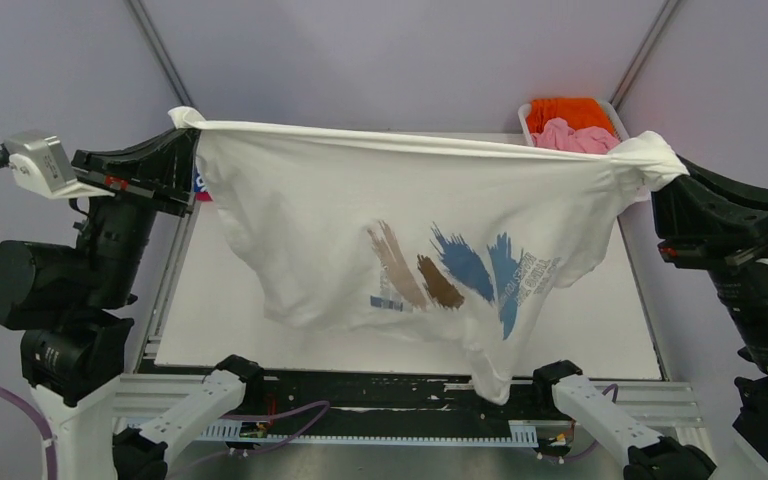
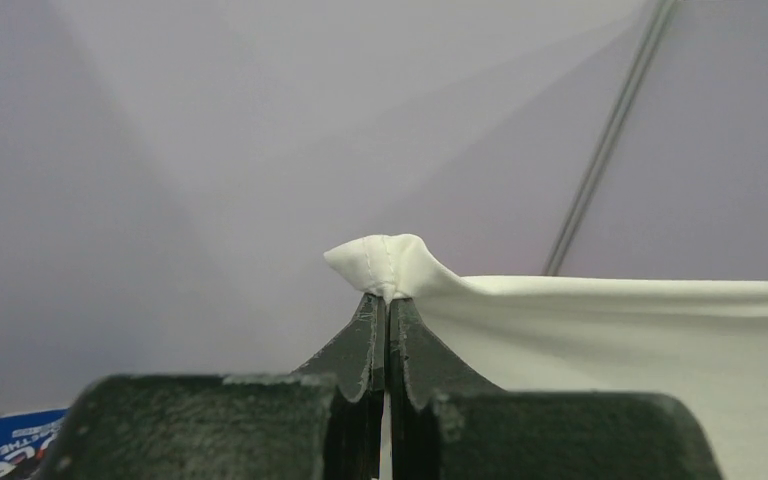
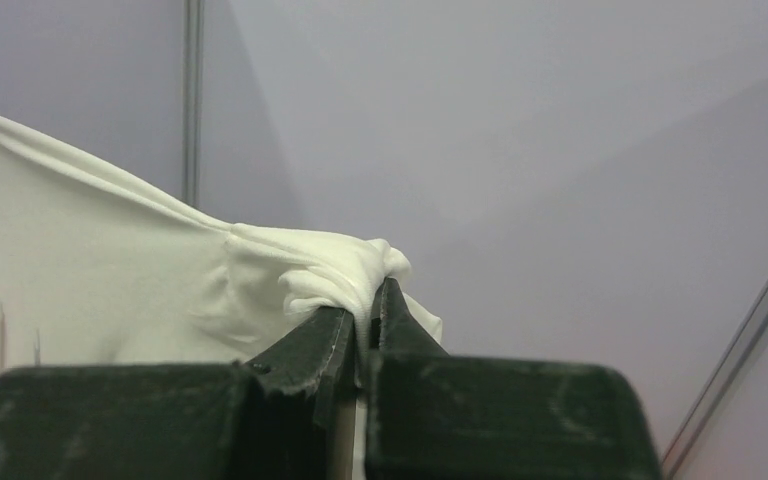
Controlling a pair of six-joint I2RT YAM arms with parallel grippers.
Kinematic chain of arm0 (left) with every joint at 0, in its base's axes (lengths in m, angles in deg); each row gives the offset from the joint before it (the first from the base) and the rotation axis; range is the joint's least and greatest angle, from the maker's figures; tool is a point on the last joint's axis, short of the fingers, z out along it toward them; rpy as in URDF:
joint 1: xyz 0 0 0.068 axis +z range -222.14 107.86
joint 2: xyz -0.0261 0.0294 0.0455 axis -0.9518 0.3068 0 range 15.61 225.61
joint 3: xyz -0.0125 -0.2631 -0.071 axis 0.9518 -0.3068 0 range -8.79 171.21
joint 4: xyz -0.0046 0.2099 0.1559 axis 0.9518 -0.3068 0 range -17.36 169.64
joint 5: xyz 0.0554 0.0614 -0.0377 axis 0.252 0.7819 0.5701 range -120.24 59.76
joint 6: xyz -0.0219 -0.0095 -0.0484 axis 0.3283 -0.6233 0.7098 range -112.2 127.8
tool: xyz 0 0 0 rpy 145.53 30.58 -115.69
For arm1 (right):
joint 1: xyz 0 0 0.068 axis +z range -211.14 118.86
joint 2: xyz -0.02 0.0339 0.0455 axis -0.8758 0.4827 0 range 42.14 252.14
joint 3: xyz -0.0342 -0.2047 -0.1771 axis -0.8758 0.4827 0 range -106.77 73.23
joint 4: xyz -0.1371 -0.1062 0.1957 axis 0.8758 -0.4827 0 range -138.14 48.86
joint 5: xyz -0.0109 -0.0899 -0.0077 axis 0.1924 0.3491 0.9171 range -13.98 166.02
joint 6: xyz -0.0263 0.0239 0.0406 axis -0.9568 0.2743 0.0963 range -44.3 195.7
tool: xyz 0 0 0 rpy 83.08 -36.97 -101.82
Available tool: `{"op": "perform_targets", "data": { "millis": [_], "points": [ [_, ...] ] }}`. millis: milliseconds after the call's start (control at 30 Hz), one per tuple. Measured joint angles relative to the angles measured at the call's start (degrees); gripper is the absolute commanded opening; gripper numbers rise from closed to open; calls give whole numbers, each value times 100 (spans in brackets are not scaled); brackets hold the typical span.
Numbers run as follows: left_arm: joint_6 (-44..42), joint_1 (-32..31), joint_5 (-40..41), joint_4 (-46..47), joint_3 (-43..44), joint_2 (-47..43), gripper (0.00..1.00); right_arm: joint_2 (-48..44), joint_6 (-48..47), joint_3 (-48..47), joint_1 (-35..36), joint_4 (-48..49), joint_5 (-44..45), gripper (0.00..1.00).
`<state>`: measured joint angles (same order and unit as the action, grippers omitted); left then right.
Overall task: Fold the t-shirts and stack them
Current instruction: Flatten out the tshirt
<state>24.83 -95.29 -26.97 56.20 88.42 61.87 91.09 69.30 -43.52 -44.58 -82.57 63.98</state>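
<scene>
The white t-shirt (image 1: pixel 340 220) with tan, brown and blue brush-stroke print hangs stretched in the air between my two grippers, its lower part drooping to the table's front edge. My left gripper (image 1: pixel 192 130) is shut on its left top corner, seen in the left wrist view (image 2: pixel 388 297) with a hemmed fold (image 2: pixel 385 262) above the tips. My right gripper (image 1: pixel 660 168) is shut on the bunched right corner (image 3: pixel 345 275), seen in the right wrist view (image 3: pixel 370 305). A blue t-shirt (image 1: pixel 201 184) with white lettering peeks behind the left gripper and shows in the left wrist view (image 2: pixel 10 445). Orange (image 1: pixel 565 110) and pink (image 1: pixel 580 137) t-shirts lie in a bin.
A white bin (image 1: pixel 524 120) stands at the table's back right corner. The white table surface (image 1: pixel 610 330) lies below the hanging shirt. Grey enclosure walls with metal poles (image 1: pixel 155 45) surround the space.
</scene>
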Motion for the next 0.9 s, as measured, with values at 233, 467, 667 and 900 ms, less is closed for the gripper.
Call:
{"op": "perform_targets", "data": {
  "millis": [233,467,667,900],
  "points": [
    [-144,-4,1060,59,-487,579,0,323,-175,872,-2,-11,710,0],
    [-105,404,2612,496,-1375,3038,26,2020,122,2380,2,245,2002,8],
    [404,979,2850,299,-1617,5814,98,4911,802,2612,-37,356,2562,84],
    [708,1080,2437,-197,-990,6465,100,6457,1412,1834,-66,101,3136,100]
  ]
}}
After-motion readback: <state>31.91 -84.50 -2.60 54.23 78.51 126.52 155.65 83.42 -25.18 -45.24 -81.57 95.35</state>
